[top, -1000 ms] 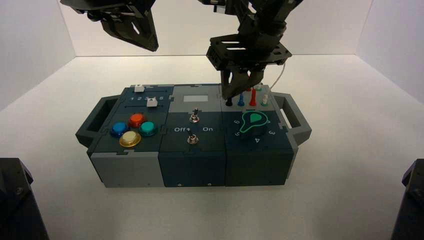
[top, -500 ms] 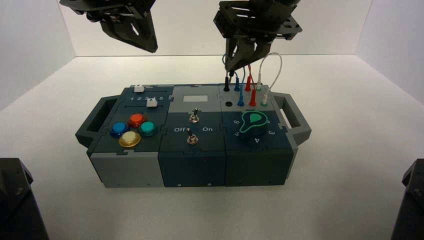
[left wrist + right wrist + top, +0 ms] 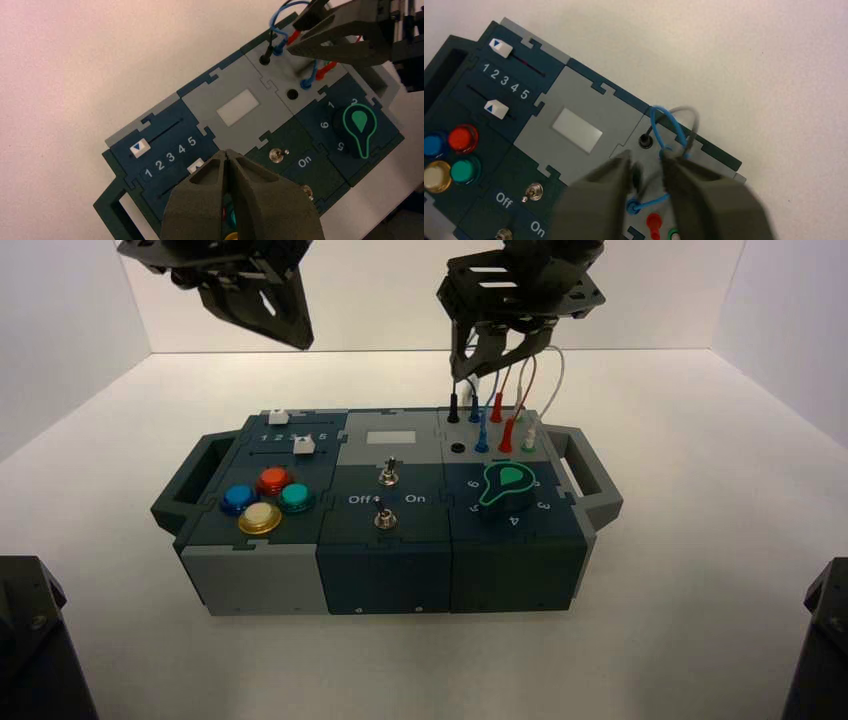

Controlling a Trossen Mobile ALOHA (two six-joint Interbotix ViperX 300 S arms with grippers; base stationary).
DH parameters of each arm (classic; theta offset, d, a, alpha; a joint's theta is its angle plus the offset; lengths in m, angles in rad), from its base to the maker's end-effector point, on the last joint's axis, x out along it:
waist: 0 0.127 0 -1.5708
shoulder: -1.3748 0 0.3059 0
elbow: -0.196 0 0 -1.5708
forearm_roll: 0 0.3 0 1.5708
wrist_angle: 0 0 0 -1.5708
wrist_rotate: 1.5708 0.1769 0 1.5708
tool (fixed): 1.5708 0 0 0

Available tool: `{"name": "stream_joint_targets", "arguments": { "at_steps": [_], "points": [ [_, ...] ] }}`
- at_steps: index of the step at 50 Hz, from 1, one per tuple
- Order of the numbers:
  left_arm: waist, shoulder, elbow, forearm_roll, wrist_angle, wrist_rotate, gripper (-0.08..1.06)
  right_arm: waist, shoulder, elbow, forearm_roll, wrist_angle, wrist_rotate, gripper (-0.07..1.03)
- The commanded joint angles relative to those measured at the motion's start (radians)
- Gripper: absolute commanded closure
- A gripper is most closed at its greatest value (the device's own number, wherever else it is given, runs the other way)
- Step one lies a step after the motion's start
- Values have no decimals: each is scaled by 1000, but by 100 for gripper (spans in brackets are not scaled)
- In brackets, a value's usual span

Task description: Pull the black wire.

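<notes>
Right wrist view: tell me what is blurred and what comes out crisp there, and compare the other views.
Right wrist view: the right gripper is smeared, the black wire looks soft, while the slider numerals are crisp. Left wrist view: a pinkish tint on the tabletop, left gripper fairly sharp. High view: even light, a faint shadow at lower right.

From here I see glossy plastic buttons (image 3: 273,479) at near left, shiny metal switches (image 3: 388,476), matt smooth panels (image 3: 394,492).
</notes>
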Motion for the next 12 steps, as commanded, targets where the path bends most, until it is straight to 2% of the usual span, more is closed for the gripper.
{"name": "stream_joint_targets", "arguments": {
  "at_steps": [1,12],
  "points": [
    [-3,5,-17,2,-9,-2,101,-3,-64,11,-3,-9,-3,41],
    [-2,11,-20,3,-15,-2,101,-3,-132,29,-5,-11,-5,38]
  ]
}}
